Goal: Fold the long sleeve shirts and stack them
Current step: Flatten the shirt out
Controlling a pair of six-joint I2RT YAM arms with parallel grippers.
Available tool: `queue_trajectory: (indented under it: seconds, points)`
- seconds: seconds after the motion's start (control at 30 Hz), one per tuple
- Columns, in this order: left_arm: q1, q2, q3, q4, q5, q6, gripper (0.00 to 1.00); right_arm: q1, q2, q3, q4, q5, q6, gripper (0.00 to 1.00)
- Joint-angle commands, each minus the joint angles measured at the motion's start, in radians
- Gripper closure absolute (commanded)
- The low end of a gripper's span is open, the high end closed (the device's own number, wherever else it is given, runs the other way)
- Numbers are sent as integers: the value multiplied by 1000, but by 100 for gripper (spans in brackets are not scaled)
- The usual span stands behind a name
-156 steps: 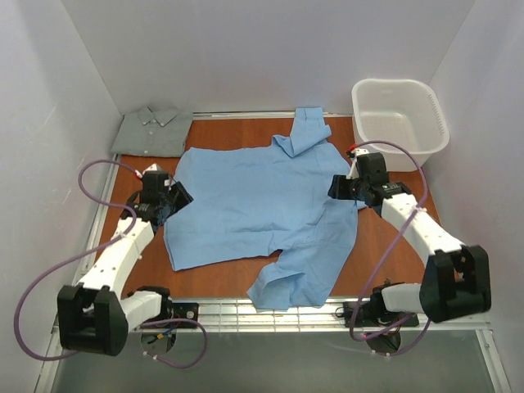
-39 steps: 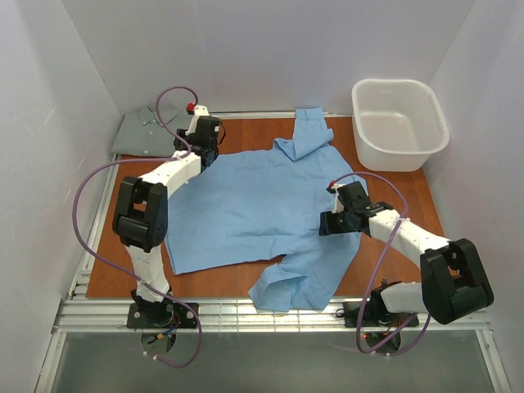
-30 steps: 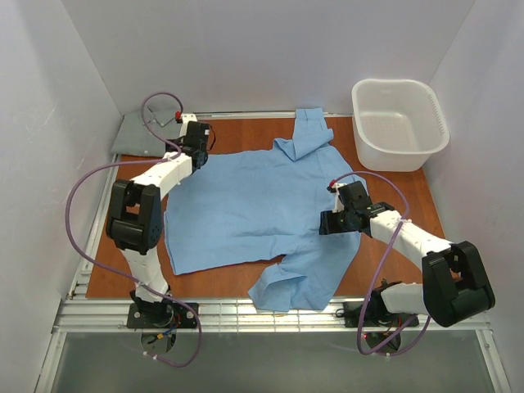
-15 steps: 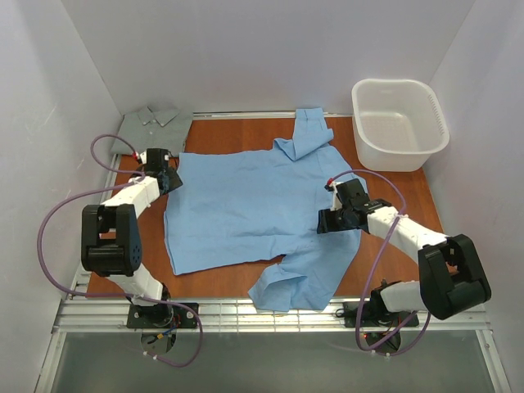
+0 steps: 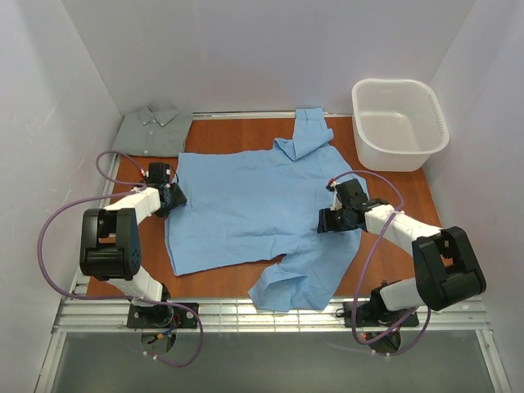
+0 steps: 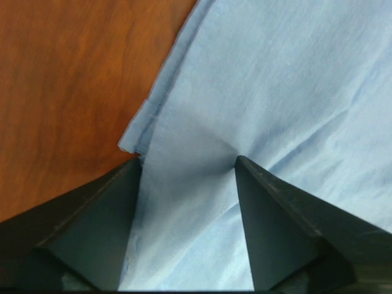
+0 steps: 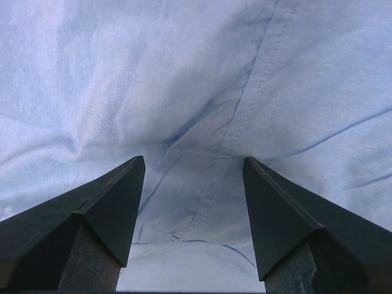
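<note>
A light sky-blue long sleeve shirt [image 5: 246, 196] lies spread flat on the wooden table, with one sleeve folded at the back and the other hanging toward the front edge. A grey-green shirt [image 5: 151, 131] lies folded in the back left corner. My left gripper [image 5: 174, 201] is low at the blue shirt's left edge. In the left wrist view its jaws [image 6: 188, 160] stand apart over the hem corner of the cloth [image 6: 275, 92]. My right gripper [image 5: 322, 223] rests on the shirt's right side. Its jaws [image 7: 193, 160] are open astride a stitched seam [image 7: 245, 116] and wrinkled cloth.
A white plastic basket [image 5: 391, 157] stands at the back right. Bare wood [image 6: 73, 79] shows left of the shirt's hem. White walls close in the left, back and right sides. A metal rail runs along the front edge by the arm bases.
My left arm has swung from the back left corner, near the grey-green shirt, down to the blue shirt's left edge, and its jaws have narrowed a little. The right gripper has barely moved.
</note>
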Motion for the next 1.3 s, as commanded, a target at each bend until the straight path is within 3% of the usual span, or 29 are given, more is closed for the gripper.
queue_trajectory:
  seconds: [0.0,0.2,0.4,0.5,0.63,0.87,1.1,1.27]
  points:
    - [-7,-24,-48,-7,54,-17,42,-51,-25,-70,-85,50,59,38]
    - [-63,-133,-100,-65,42,-19,44,-124,-146,-118,-189,36,101,39]
    - [-112,-244,-145,-105,55,-54,34,-124,-321,-80,-220,114,72,39]
    - [-106,-248,-76,-99,0,-22,27,-122,-347,-26,-218,93,18,38]
    - [-67,-150,68,-44,-17,29,27,-116,-346,14,-172,21,-25,38]
    - [-40,136,336,27,-12,69,41,-101,-316,30,-125,-100,-37,39]
    - [-40,377,485,97,2,75,45,-64,-292,10,-109,-105,-37,38]
    - [-67,454,530,126,-3,107,45,-30,-272,3,-102,-96,-34,38]
